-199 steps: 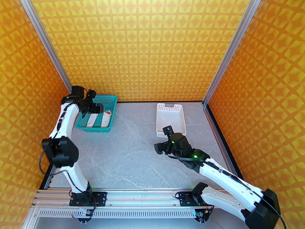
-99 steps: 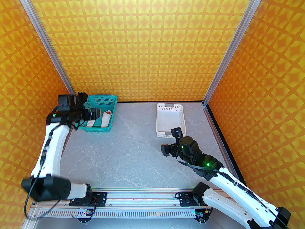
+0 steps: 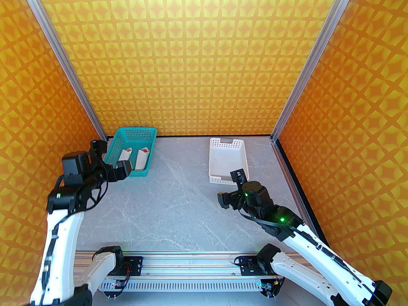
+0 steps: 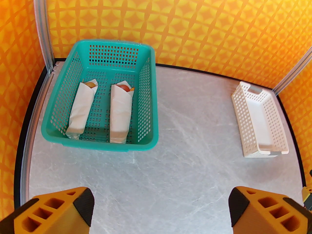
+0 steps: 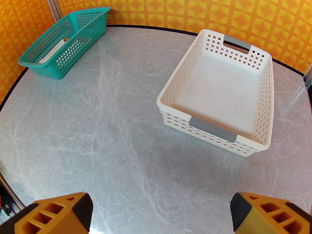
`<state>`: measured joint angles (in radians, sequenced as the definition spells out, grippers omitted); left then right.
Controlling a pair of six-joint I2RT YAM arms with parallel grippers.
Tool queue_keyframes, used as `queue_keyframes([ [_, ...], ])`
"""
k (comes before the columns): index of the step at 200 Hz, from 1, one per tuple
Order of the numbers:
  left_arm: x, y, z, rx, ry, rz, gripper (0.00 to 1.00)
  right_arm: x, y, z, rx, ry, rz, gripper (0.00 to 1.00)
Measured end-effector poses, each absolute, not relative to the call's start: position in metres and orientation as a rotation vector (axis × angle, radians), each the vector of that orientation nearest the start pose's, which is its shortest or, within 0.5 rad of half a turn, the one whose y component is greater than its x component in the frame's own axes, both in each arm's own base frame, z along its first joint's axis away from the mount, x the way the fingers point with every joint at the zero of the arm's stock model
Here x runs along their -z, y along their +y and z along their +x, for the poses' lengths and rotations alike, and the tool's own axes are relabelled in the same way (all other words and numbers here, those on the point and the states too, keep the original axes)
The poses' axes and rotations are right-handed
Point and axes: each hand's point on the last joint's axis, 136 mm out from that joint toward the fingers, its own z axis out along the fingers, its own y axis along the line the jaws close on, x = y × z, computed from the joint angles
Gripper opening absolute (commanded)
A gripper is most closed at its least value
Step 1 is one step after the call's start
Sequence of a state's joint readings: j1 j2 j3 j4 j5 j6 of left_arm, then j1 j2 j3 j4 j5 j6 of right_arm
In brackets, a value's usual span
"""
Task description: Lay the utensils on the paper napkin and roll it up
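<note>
At the far left corner of the desk [image 4: 185, 130], a teal basket [image 4: 149, 99] is sitting, and two rolled paper napkins are lying side by side on its floor, lengthwise and slightly apart. Out of the far end of the right napkin roll [image 4: 120, 113] a reddish-brown spoon bowl [image 4: 124, 87] is peeking, with a sliver of orange just beside it. The left napkin roll [image 4: 81, 108] is showing a paler rounded tip at its far end. On the near side of the teal basket the left pincer [image 4: 160, 212] is hanging above bare desk, its jaws standing wide apart and holding nothing. Over on the right, the right pincer [image 5: 160, 212] is hovering above the desk near a white basket [image 5: 179, 67], its jaws spread just as wide and gripping nothing.
</note>
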<state>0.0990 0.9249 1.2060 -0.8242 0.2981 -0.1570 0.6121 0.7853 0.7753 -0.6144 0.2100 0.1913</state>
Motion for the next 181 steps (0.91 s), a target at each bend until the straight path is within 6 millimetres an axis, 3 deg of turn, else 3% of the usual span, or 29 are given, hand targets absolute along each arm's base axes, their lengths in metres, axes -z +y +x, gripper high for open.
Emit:
queue_keyframes([
  [65,-0.302,-0.025,0.262,0.398,2.06,-0.172,0.97,-0.216,0.114,0.253,-0.178,2.163,-0.309,0.99],
  [119,-0.289,-0.026,0.253,0.409,2.037,-0.186,0.98,-0.214,0.095,0.262,-0.138,2.166,-0.225,0.99],
  [181,-0.294,-0.025,0.256,0.405,1.996,-0.174,0.98,-0.204,0.07,0.273,-0.096,2.173,-0.117,0.99],
])
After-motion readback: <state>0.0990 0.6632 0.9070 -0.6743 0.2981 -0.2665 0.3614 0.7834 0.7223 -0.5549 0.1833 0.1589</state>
